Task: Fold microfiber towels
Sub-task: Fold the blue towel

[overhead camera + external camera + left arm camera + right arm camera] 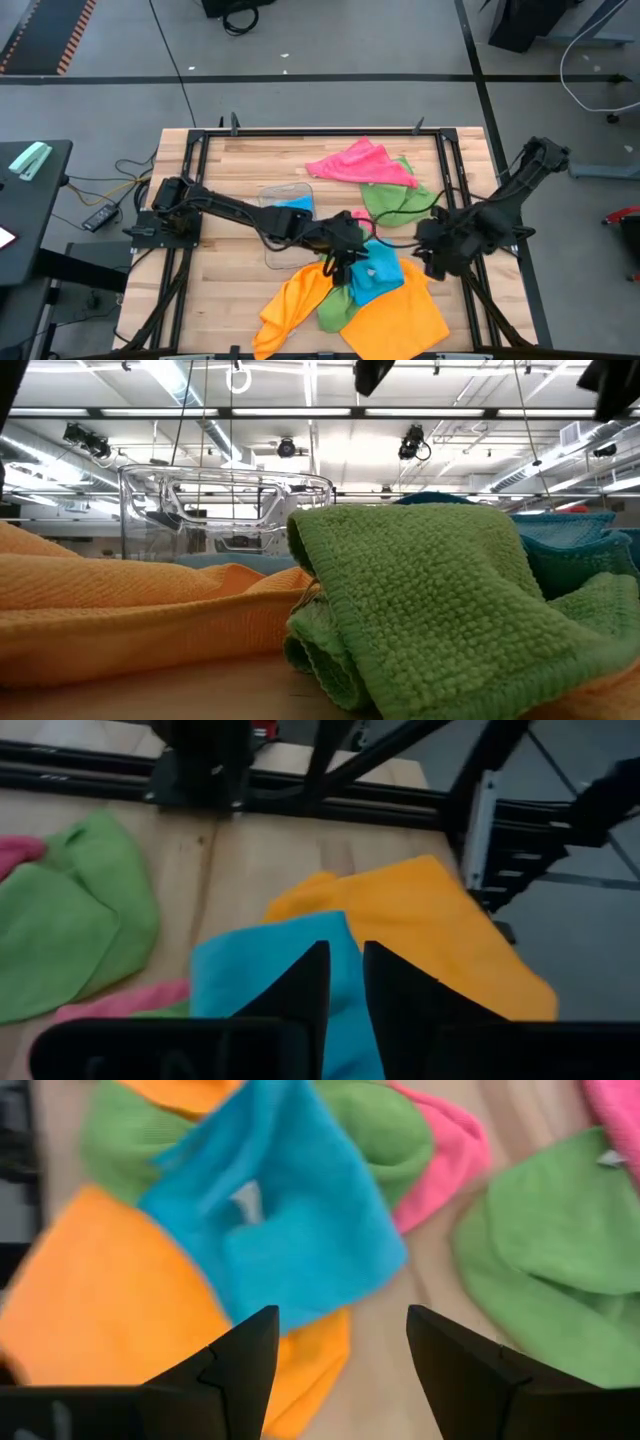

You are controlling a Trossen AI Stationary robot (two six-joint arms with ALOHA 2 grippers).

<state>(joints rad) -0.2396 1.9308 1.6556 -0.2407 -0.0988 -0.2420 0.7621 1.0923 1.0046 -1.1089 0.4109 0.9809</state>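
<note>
Over the towel pile, left claw (345, 982) nearly closed above blue towel (260, 975), right claw (340, 1345) half open, empty.

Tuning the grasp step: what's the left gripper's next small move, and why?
Probably lower toward the blue towel. The left gripper sits over its edge with jaws nearly together, while the right gripper waits open nearby.

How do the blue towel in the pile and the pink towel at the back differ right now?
The blue towel lies atop the orange and green pile, under the left gripper; the pink towel lies apart, with no gripper near. Blue lies flatter; pink is bunched up. Neither is folded.
</note>
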